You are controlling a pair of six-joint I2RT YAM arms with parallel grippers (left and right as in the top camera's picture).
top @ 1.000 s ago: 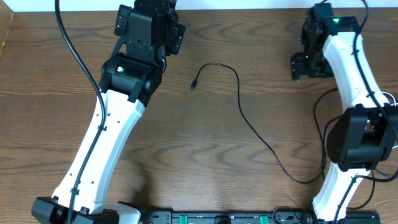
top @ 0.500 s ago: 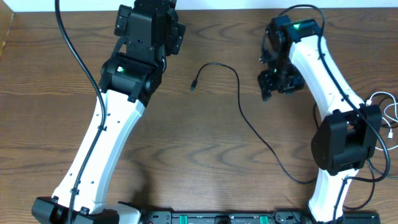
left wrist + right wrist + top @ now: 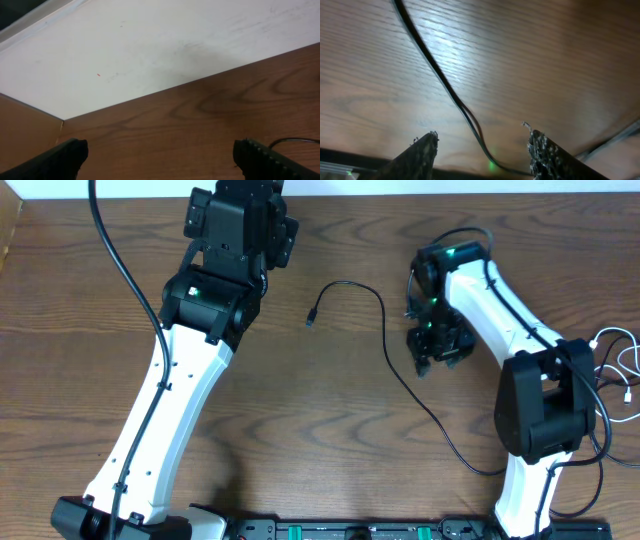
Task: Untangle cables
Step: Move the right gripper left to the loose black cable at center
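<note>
Overhead view: black cable (image 3: 385,330) lies loose on the tabletop (image 3: 300,430), one long open curve from its small plug (image 3: 312,320) up over a bend and down toward the right arm's base. A white cable (image 3: 618,362) sits bunched at the far right edge, well apart. The right end effector (image 3: 432,352) is just beside the black cable's mid-run. In the right wrist view its fingers (image 3: 422,155) are partly open and straddle the strand on the wood, nothing pinched yet. The left end effector (image 3: 160,157) is wide open and empty, up near the far tabletop edge. Judgement: the cord is light, thin and floppy, will drag and whip rather than hold shape, and the smooth jacket may slip. Best hold is low on the straight mid-section or right behind the plug.
</note>
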